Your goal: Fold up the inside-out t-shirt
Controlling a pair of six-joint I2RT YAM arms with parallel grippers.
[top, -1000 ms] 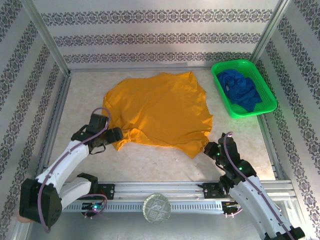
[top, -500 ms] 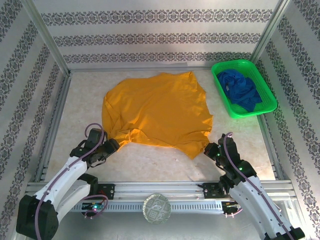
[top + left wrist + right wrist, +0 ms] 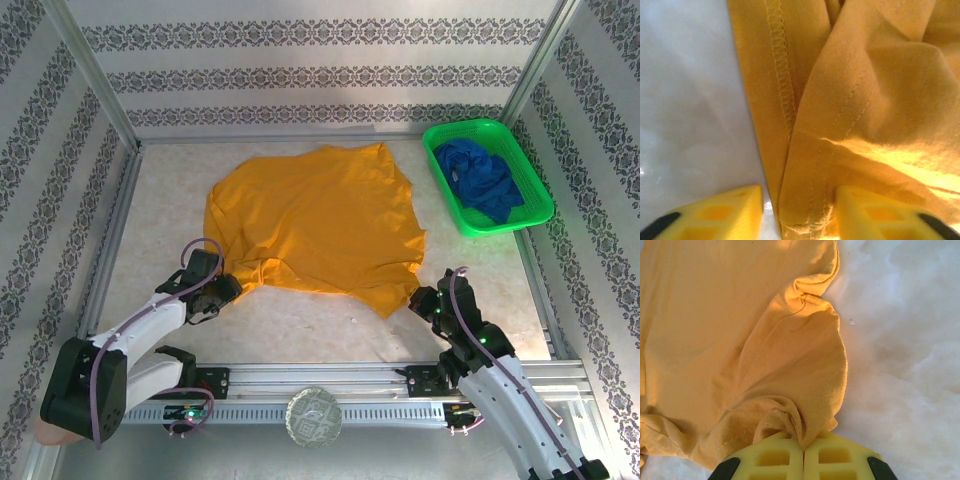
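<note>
Soft, wrinkled mustard inside-out t-shirt [image 3: 320, 220] with stitched hems lies spread mid-tabletop [image 3: 165, 215]. The left gripper [image 3: 800, 212] reaches low at its near-left corner, jaws partly open astride a folded hem. The right gripper [image 3: 803, 454] has its jaws closed, pinching the near-right corner. A green plastic basket [image 3: 437, 165] holds a crumpled dark blue garment [image 3: 485, 180].

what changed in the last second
The left tool dropped back toward the near edge and now sits at the shirt's near left corner, jaws narrowing around a hem fold but not yet pinching it. The right tool stayed shut on the near right corner. The shirt, basket and blue garment stayed put.
</note>
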